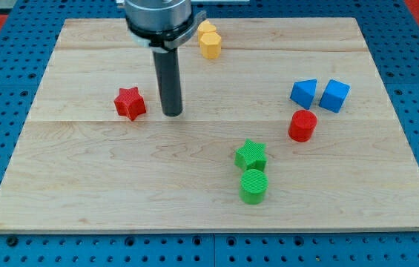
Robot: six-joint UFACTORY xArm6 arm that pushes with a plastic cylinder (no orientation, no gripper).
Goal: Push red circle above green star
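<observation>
The red circle (302, 125) is a short red cylinder at the view's right of the wooden board (83, 185). The green star (251, 154) lies below and to the left of it, a short gap apart. My tip (171, 113) rests on the board near the middle left, far to the left of the red circle and well up and left of the green star. It stands just right of the red star (130, 103).
A green circle (253, 185) touches the green star from below. Two blue blocks (305, 93) (334, 96) sit just above the red circle. Two yellow blocks (209, 39) sit together near the view's top, right of the arm.
</observation>
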